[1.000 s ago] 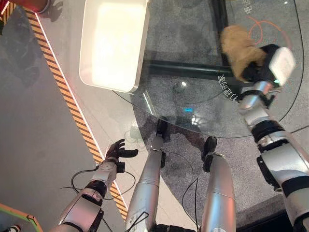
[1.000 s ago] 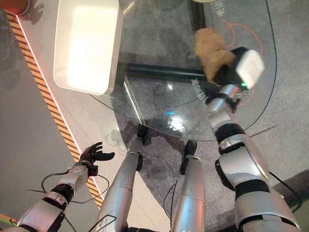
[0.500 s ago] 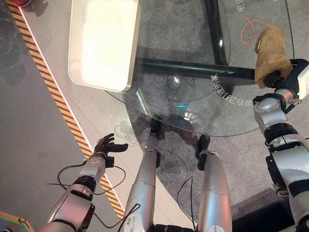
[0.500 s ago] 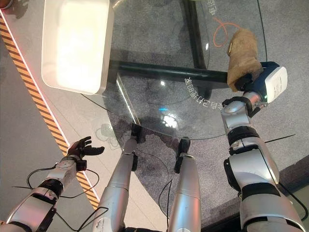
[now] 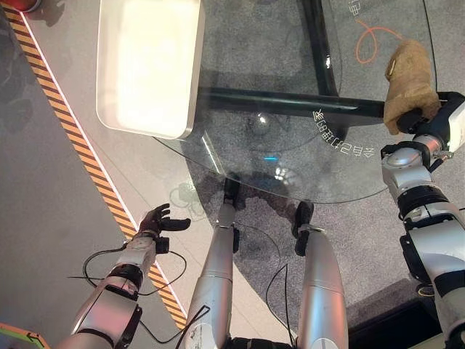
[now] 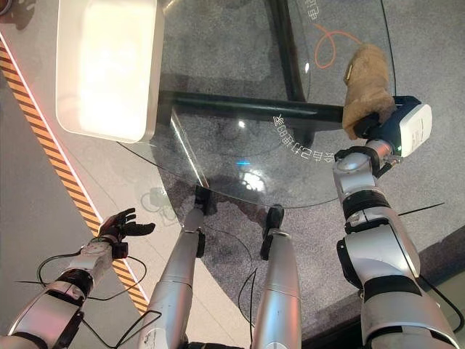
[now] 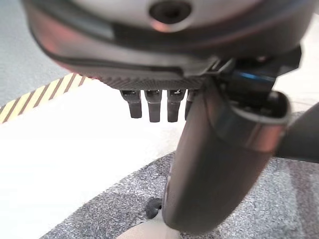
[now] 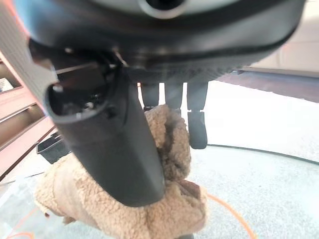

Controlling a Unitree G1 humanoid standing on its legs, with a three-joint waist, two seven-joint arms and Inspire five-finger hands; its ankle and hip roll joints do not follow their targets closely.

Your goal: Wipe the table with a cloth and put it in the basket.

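the right arm reaches up along the right side to about 2 o'clock, where the right hand sits at the glass table's right edge with its thumb and fingers curled onto the tan fleecy cloth. the cloth lies bunched on the glass, stretching from the hand toward 12 o'clock, beside an orange squiggle seen at the glass. the left arm hangs low at 8 o'clock, off the table, over the floor by the striped floor tape; the left hand is loose, fingers spread and holding nothing. the white basket stands at 11 o'clock, well apart from the cloth.
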